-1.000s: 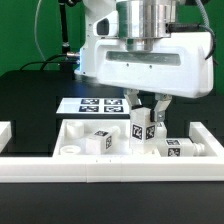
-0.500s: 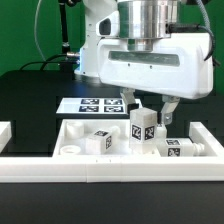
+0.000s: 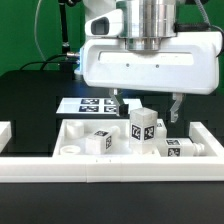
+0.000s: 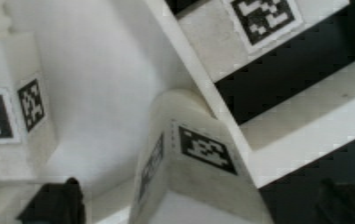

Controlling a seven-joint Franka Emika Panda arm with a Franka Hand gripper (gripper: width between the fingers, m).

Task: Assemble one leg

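White rail (image 3: 60, 166) runs across the front of the black tabletop (image 3: 30, 95). Behind it, the leg (image 3: 143, 128) stands upright among similar tagged posts. Above hangs the gripper (image 3: 147, 106), its fingers (image 3: 178, 106) spread wide, clear of the leg. Farthest lies the marker board (image 3: 85, 104).

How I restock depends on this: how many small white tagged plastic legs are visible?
4 small white plastic legs: one upright below the open gripper, one partly hidden behind the upright one, one toward the exterior view's left, one lying toward its right. Others may be hidden.
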